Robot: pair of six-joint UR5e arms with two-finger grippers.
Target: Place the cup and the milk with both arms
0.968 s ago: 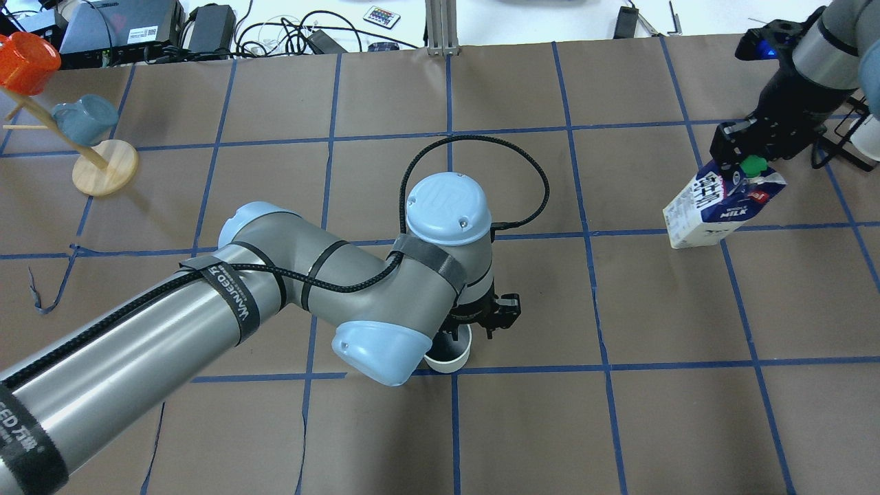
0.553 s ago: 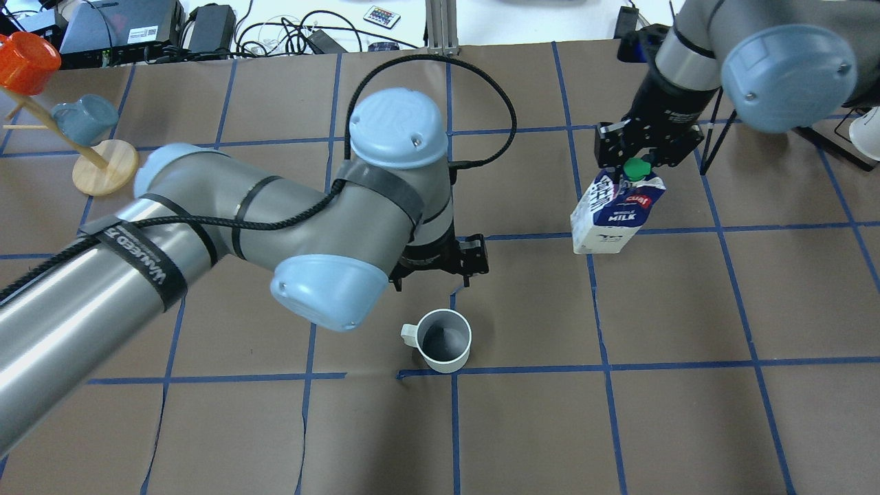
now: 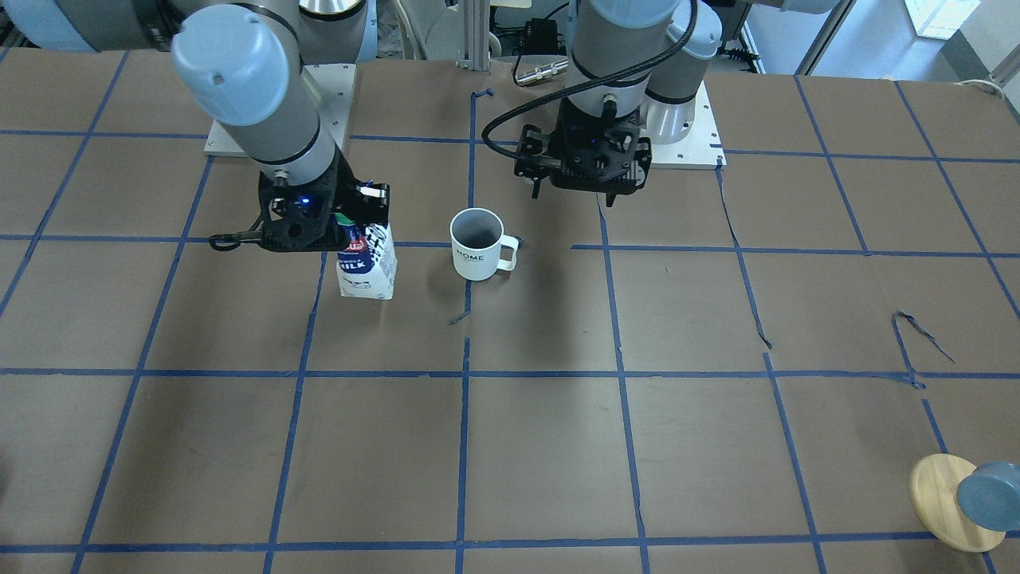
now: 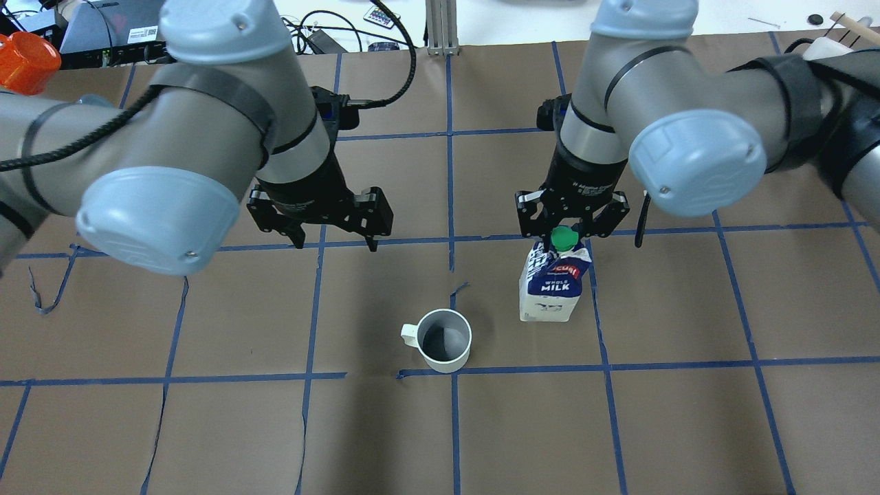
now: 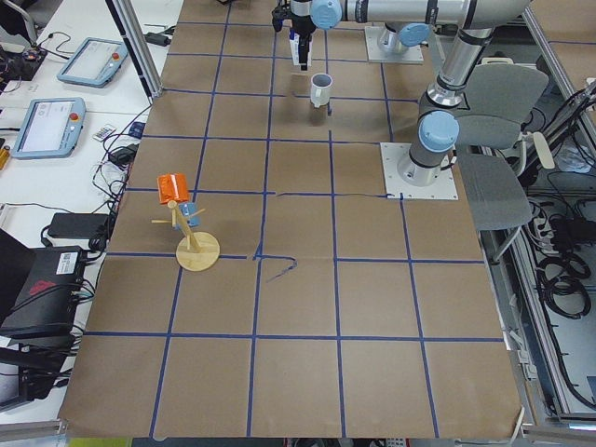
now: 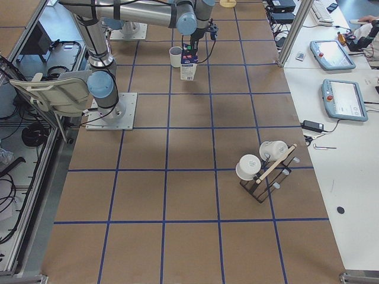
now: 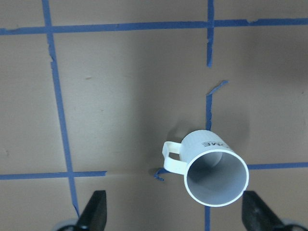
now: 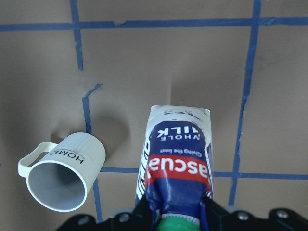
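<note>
1. The right fingers [image 4: 531, 221] are closed on the gable top of the milk [image 4: 552, 292], just under its green cap [image 4: 564, 238]. The carton hangs upright below them. Its base is still a few cm above the desk [image 4: 687, 412].
2. The cup [image 4: 445, 342] stands upright and free on the desk by a crossing of blue tape lines [image 4: 454, 412]. It is just beside the milk with a gap between them. Its handle points to the left arm's side, away from the carton.
3. The step in hand looks like setting the milk down, with the cup's placing seemingly done. The descent should be straight down with no drift toward the cup, since the gap is small.
4. Release should wait until the base sits flat. A tall, narrow carton let go while tilted or raised is likely to topple, and the cup is the nearest thing to hit.
5. The gable is soft card and may cling to the pads. A full, even opening followed by a vertical lift should clear the cap without dragging the carton over.
6. The left fingers [image 7: 95, 211] are spread wide and hold nothing. They hover over the desk on the cup's far side from the robot, toward the handle, and touch nothing. Any move by that arm should go up and away from the cup, not across the 2 objects.
</note>
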